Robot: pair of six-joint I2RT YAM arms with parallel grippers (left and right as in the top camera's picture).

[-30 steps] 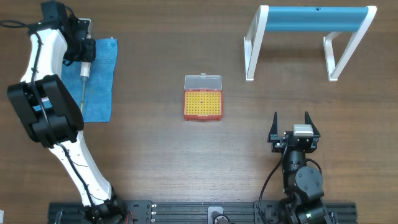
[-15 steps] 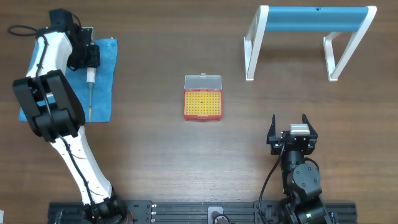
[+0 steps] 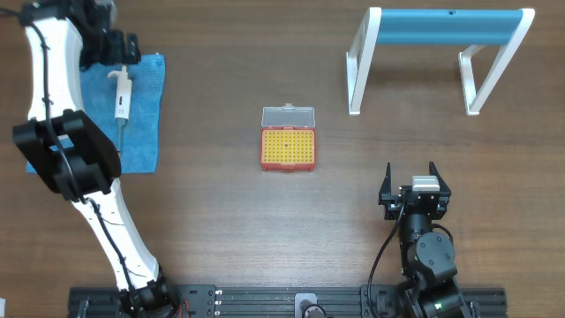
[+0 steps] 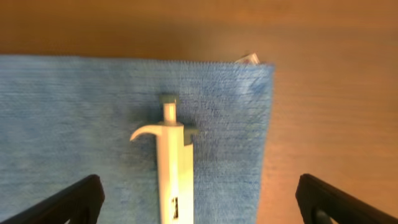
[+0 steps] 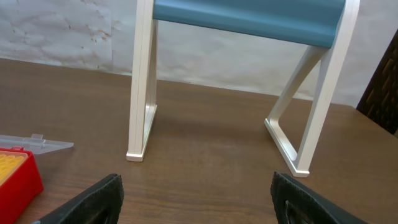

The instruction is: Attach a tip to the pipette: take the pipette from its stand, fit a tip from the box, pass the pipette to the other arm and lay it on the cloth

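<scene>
Last step, lay-down: pipette [image 4: 174,168] lies flat on the blue cloth [image 4: 74,112], far left of the tabletop. Left tool [image 4: 199,190] hangs over it, spread wide, holding nothing. Right tool [image 3: 411,170] is wide too, near its base. Next, I judge: lift the left arm straight clear without dragging the cloth.

Counted on the bench [image 3: 221,238]: one pipette [image 3: 122,95], one blue cloth [image 3: 146,132], one red tip box [image 3: 288,148] (its clear lid [image 3: 289,115] hinged open, taken as part of it) and one stand [image 3: 446,26] with two white legs and a single blue bar. Two arms, and so two hands: one left hand [image 4: 199,186], one right hand [image 3: 411,170].
</scene>
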